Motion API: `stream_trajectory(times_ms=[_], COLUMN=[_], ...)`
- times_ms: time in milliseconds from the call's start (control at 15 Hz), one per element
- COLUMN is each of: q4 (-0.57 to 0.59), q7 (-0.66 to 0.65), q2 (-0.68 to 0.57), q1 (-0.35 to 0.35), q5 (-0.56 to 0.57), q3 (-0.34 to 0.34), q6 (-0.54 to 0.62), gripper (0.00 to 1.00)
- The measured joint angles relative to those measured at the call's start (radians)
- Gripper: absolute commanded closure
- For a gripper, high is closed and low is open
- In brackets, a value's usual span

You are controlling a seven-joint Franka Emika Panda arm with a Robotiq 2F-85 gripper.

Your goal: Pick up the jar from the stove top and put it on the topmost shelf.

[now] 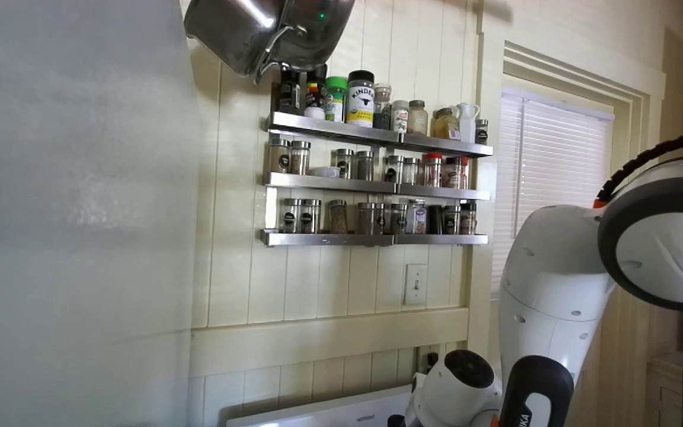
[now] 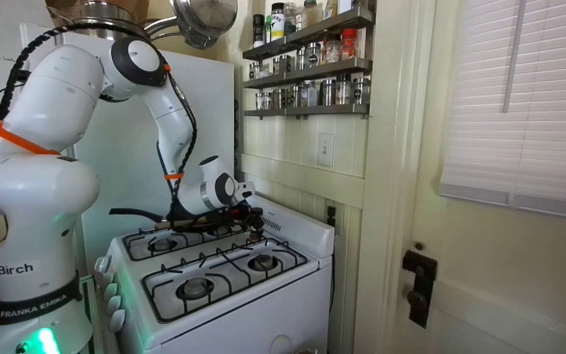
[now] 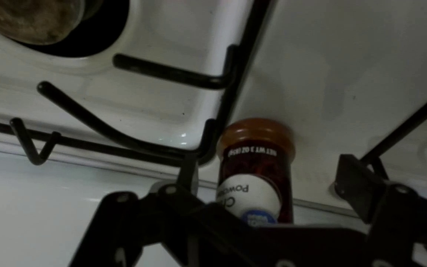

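Between the spread fingers [image 3: 358,189] of the gripper [image 3: 269,172] stands the jar [image 3: 256,167], dark red with a white label [image 3: 250,194], nearer the finger on the left of the wrist view, with a wider gap toward the other. Under the gripper, the white stove top [image 3: 324,85] carries the jar just beside the corner of a black grate [image 3: 154,148]. Close past the gripper, the back panel [image 2: 302,223] rises near the wall [image 1: 329,273]. Well above the gripper, in both exterior views, the topmost shelf [image 1: 335,126] bears a row of bottles [image 1: 360,98], with two lower shelves [image 1: 329,182] beneath it. Also above the gripper are steel pots [image 1: 235,32].
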State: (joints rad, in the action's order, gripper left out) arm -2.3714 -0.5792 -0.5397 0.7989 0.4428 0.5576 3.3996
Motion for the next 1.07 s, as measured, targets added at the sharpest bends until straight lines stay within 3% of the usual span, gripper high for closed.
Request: stream_trajectory(times_ms=[133,200,400,467,667,1000,1067], q4=[0.0,0.0,0.0,0.0,0.0,0.0,0.0], q7=[0.0,0.0,0.0,0.0,0.0,0.0,0.0], q2=[0.0,0.0,0.0,0.0,0.0,-0.003,-0.004], q1=[0.0,0.0,0.0,0.0,0.002,0.016,0.021], q5=[0.0,0.0,0.0,0.0,0.0,0.0,-0.001], q3=[0.005,0.006,0.006,0.005,0.005,0.019,0.026], q6=[0.0,0.0,0.0,0.0,0.0,0.0,0.0], gripper=[0.35,0.31,0.3,0.24,0.24,0.4,0.35])
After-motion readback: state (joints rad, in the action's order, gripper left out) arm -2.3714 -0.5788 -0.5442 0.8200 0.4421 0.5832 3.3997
